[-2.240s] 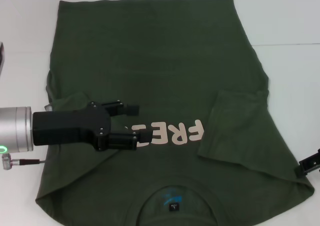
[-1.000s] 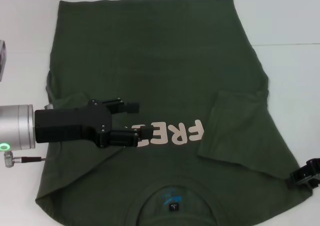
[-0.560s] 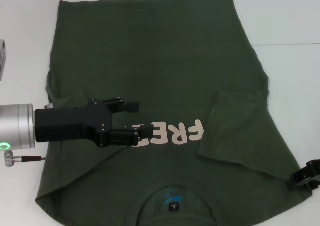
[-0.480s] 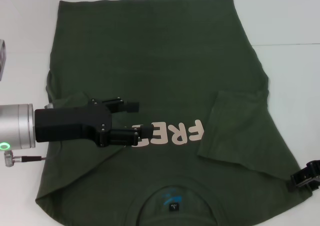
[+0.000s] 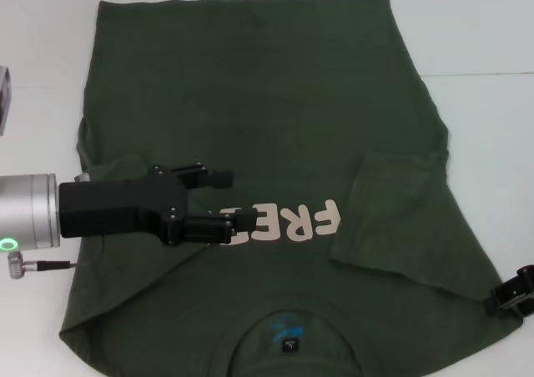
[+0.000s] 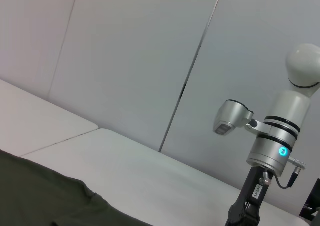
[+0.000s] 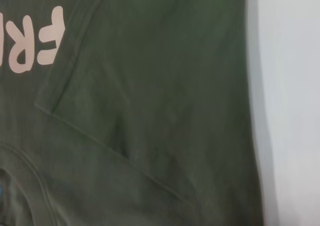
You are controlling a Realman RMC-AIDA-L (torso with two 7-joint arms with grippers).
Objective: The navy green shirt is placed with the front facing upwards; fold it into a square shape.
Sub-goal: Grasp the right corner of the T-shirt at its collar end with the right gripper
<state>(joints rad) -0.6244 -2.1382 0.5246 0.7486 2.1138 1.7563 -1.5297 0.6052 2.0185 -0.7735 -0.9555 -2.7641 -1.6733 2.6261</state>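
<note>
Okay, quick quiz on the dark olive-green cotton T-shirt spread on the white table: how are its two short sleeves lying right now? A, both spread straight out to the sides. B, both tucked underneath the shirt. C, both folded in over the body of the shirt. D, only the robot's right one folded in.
C: on the dark olive-green T-shirt, both the right sleeve and the left sleeve lie folded inward on top of the body.

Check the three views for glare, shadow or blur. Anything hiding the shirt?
Head view: even light, no glare; the left gripper hides part of the shirt and its lettering. Right wrist view: close and slightly soft, with a faint shadow along the shirt's edge on the table. Left wrist view: mostly wall, only a dark strip of shirt in one corner; sharp.
</note>
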